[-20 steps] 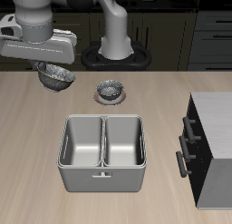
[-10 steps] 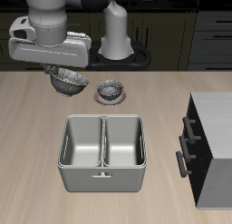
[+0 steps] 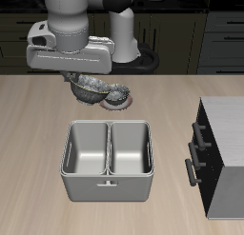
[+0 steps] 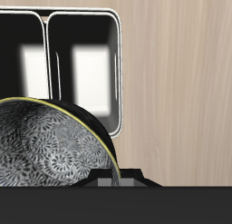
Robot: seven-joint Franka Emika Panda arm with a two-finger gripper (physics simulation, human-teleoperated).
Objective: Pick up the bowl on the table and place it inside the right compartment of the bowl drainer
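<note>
My gripper (image 3: 84,80) is shut on the rim of the bowl (image 3: 89,87), a dark grey speckled one, and holds it tilted in the air above the table (image 3: 38,134). It hangs just behind the back rim of the bowl drainer (image 3: 107,185), a grey metal tub with two wells. The right compartment (image 3: 131,148) holds nothing, and neither does the other well. In the wrist view the bowl (image 4: 45,146) fills the foreground, with the drainer (image 4: 82,14) beyond it and the right compartment (image 4: 23,69) partly cut off.
A twin bowl on a pinkish disc (image 3: 121,95) sits on the table right beside the held bowl. A dark cabinet with a white top and bar handles (image 3: 221,148) stands at the table's side. The robot base (image 3: 122,48) is behind.
The arm has carried the bowl sideways toward the twin bowl and the drainer's back edge. The drainer and twin bowl have not moved.
</note>
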